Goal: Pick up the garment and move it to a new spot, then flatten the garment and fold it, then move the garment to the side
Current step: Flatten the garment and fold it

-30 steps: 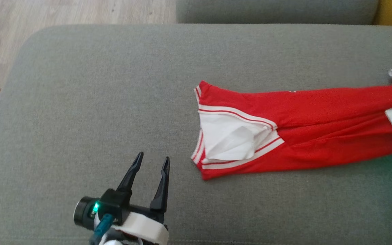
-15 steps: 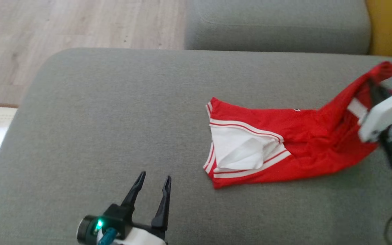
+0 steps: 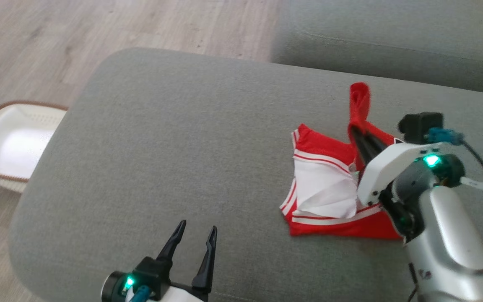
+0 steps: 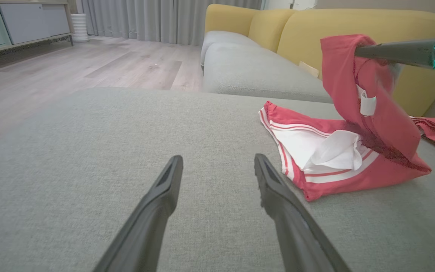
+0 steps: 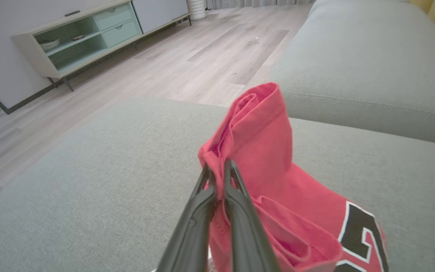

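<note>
Right wrist view: our right gripper (image 5: 217, 165) clamped on bunched red fold of garment (image 5: 263, 143), that end lifted off grey cushion (image 5: 89, 181), rest lying on it. Risks we judge: thin pinch slipping out; trailing white-striped end dragging, bunching further. Garment sits to right of our left gripper (image 3: 197, 226), well apart; its fingers spread, nothing between.

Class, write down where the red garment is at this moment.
In the head view the garment lies on the right part of the grey seat, one end held up by the right claw; the open left claw sits apart, lower left.
</note>
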### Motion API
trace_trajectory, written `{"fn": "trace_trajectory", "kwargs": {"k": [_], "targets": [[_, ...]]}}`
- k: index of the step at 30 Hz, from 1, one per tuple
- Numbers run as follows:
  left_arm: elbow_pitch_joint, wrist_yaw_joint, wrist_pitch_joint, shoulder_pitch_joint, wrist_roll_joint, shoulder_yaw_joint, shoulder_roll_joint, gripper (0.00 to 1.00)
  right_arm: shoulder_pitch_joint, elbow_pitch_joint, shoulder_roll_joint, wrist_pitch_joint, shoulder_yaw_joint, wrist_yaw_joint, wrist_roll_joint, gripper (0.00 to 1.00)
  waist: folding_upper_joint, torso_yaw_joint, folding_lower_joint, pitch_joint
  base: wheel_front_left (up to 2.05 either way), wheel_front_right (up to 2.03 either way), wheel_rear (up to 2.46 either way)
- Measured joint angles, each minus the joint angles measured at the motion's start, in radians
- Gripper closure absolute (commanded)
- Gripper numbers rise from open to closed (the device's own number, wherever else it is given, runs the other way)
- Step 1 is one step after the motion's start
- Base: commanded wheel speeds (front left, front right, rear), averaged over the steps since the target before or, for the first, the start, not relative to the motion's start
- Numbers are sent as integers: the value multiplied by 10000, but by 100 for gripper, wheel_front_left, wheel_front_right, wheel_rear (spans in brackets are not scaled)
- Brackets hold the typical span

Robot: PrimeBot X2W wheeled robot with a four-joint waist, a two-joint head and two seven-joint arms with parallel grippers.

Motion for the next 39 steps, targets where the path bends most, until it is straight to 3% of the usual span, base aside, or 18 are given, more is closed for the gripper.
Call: {"fn": "trace_trajectory", "kwargs": {"k": [8,9,10,15,19,23,28,39], "targets": [[58,-8,0,-137,-19,-77,0,0,-9,1009,146,-21,537,0,-50,100,0,484,0,312,0,0,0],[73,-8,-2,-200,-71,-104,0,0,-12,1162,148,-31,573,0,-42,66,0,519,0,348,0,0,0],[84,-4,0,-268,-121,-136,0,0,-16,1306,155,-56,598,0,2,0,0,549,0,383,0,0,0],[119,58,0,-421,-174,-270,-2,0,-158,1540,194,-855,543,0,832,0,0,529,0,452,0,0,0],[117,134,0,-421,-173,-234,-2,0,-484,1446,222,-1578,-82,0,1103,0,0,321,0,412,0,0,0],[79,151,0,-419,-171,-138,-4,0,-371,1285,196,-1693,-861,0,1101,0,0,13,0,342,0,0,0],[-10,151,0,-402,-171,-59,-6,0,329,989,-286,-1701,-1467,0,1099,0,0,-357,0,221,0,0,0],[-178,171,0,214,-59,516,19,0,2001,606,-376,-2552,-1398,0,1680,0,0,-1360,0,-193,0,0,0]]}}
